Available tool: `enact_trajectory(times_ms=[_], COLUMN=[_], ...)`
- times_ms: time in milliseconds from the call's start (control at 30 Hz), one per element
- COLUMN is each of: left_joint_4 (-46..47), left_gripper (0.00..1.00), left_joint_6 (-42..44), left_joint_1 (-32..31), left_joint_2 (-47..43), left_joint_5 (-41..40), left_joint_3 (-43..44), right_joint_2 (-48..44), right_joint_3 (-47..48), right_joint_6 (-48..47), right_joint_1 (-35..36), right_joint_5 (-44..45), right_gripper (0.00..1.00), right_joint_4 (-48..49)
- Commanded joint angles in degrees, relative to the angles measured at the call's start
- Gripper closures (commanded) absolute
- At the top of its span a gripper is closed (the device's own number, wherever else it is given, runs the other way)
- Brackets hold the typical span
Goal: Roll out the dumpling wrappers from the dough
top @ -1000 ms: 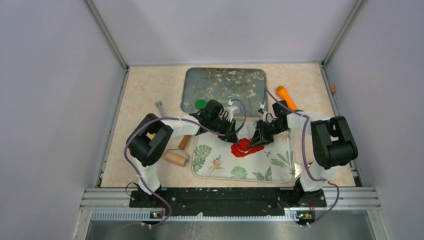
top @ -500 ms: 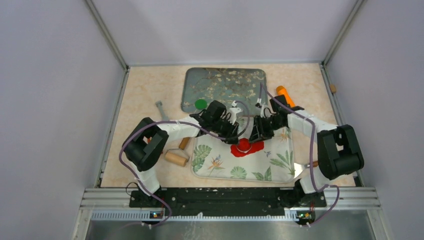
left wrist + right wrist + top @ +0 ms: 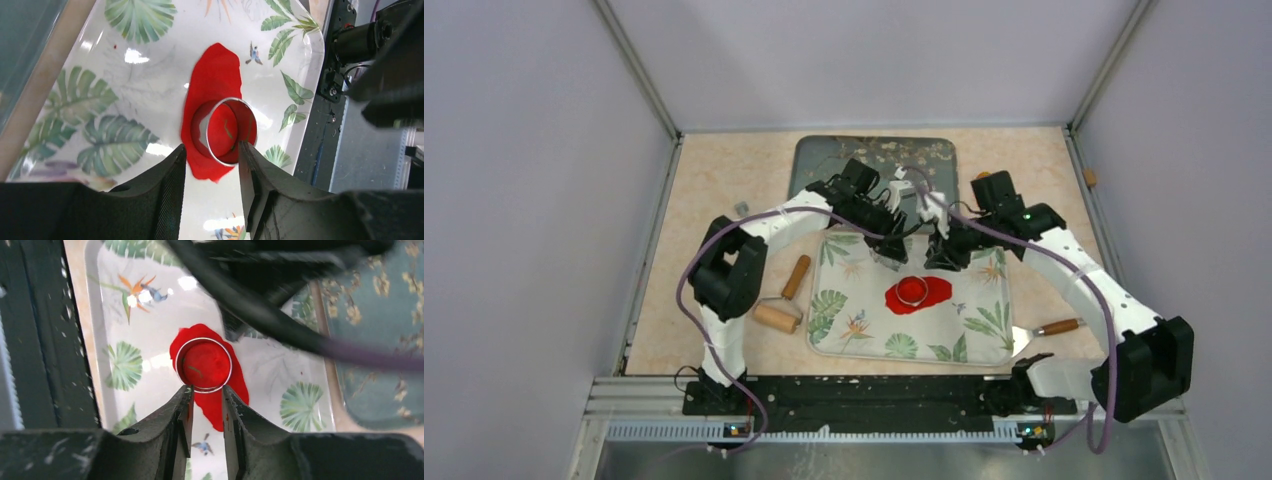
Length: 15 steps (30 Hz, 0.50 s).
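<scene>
Entry: red disc (image 3: 203, 365) of dough, round, flat, enclosed by a metal ring cutter (image 3: 201, 134); set within a ragged red sheet (image 3: 215, 70) on the leaf-print tray (image 3: 954, 335), mid-desk (image 3: 714, 180). Cut free of the sheet or not: cannot tell, edge masked by the ring wall

Left pincer (image 3: 212, 147): fingers moderately apart, nothing between them, raised clear of the ring, just behind it in the top view

Right pincer (image 3: 207, 388): narrow gap, nothing gripped, likewise raised near the ring

Blossom-print tray (image 3: 824, 160): at the back, near edge and much of the surface covered by both arms

Rolling pin (image 3: 776, 318): on the desk, left of the leaf-print tray

Right wrist view: upper part blocked by a blurred cable (image 3: 350, 359) and dark arm parts
</scene>
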Motion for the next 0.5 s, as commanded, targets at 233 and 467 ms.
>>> enact_trajectory(times_ms=[233, 467], left_joint_4=[-9.2, -8.2], left_gripper=[0.55, 0.59], left_joint_6=[5.6, 5.1], left_joint_1=[-0.6, -0.7], left_joint_2=[12.3, 13.6], left_joint_5=[7.7, 9.3], left_joint_3=[10.2, 10.1], right_joint_2=[4.9, 6.6], right_joint_3=[-4.6, -7.7], right_joint_6=[-40.6, -41.2], right_joint_1=[17.7, 19.7], right_joint_5=[12.1, 15.2], right_gripper=[0.76, 0.73], right_joint_4=[-2.4, 0.4])
